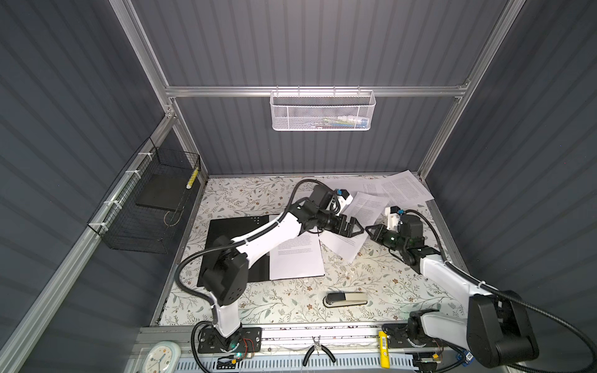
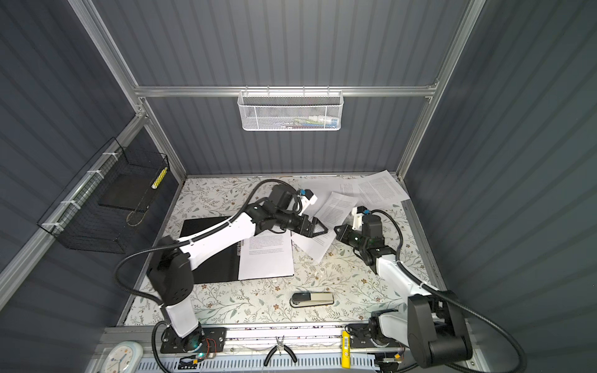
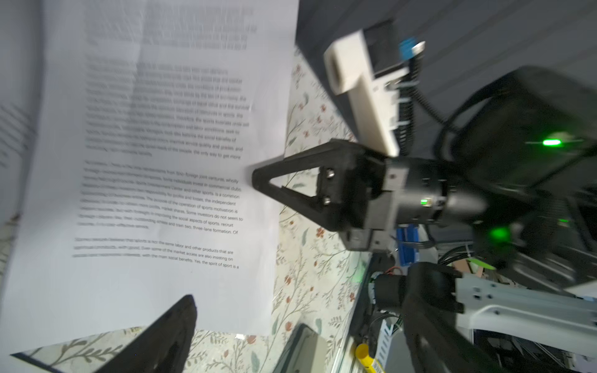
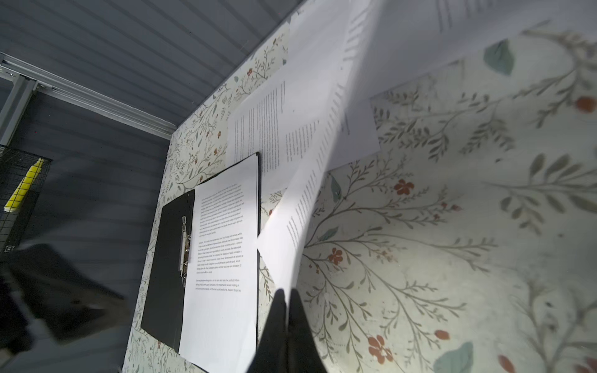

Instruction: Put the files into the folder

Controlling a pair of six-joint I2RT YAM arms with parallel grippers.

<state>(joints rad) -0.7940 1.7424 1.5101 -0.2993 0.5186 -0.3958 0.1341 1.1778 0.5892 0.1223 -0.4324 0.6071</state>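
The black folder (image 1: pixel 237 240) (image 2: pixel 206 232) (image 4: pixel 168 258) lies open on the left of the flowered table, with one printed file (image 1: pixel 295 258) (image 2: pixel 266 258) (image 4: pixel 223 258) on its right half. My right gripper (image 1: pixel 370 230) (image 2: pixel 337 231) (image 4: pixel 287 297) (image 3: pixel 258 177) is shut on the edge of another file (image 1: pixel 371 206) (image 2: pixel 336 210) (image 3: pixel 161 161) (image 4: pixel 307 193), which stands raised and curved off the table. My left gripper (image 1: pixel 357 228) (image 2: pixel 319 230) is open, tip to tip with the right one over this sheet. More files (image 1: pixel 405 190) (image 2: pixel 378 190) lie overlapping at the back right.
A grey and black stapler-like tool (image 1: pixel 345 298) (image 2: pixel 311 299) lies at the front middle. A black wire basket (image 1: pixel 151 206) holding a plain dark slab (image 1: pixel 161 193) hangs on the left wall. A white mesh basket (image 1: pixel 323 111) hangs on the back rail. Pliers (image 1: pixel 318 352) lie on the front rail.
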